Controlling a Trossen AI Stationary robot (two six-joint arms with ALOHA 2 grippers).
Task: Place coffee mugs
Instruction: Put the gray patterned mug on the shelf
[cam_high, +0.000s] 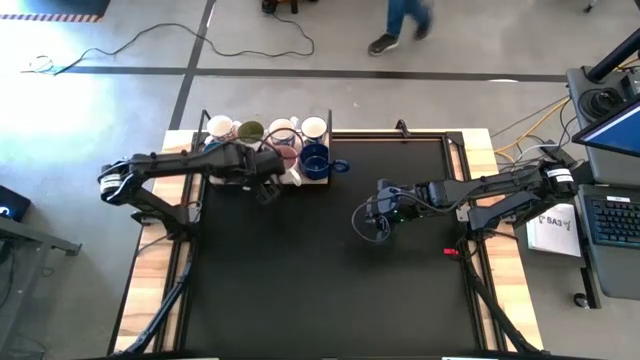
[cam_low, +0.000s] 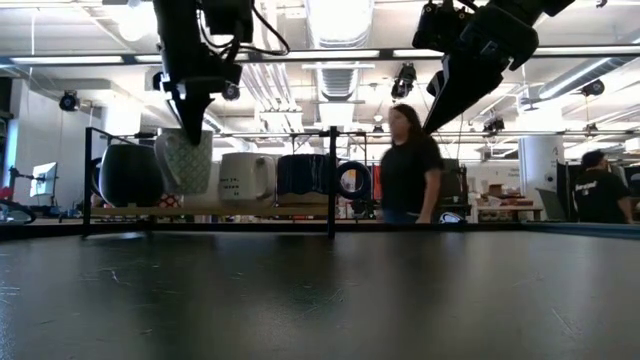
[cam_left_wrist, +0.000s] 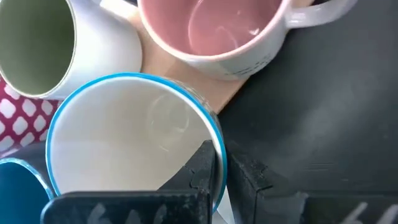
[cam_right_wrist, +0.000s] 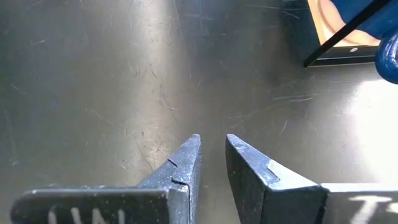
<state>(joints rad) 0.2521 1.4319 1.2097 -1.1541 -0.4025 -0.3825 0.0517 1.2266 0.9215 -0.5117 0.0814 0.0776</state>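
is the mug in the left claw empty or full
Empty: the left wrist view looks into the blue-rimmed mug, pinched at its rim by the left claw, showing only bare white interior.

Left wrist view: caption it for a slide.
Left gripper shut on blue-rimmed white ceramic mug's wall, beside a pink mug.

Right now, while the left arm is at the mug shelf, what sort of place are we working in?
Probably an open robotics lab or workshop: exposed ceiling ducts with strip lights, a person in dark clothes walking past behind the black work table, and a laptop workstation beside it.
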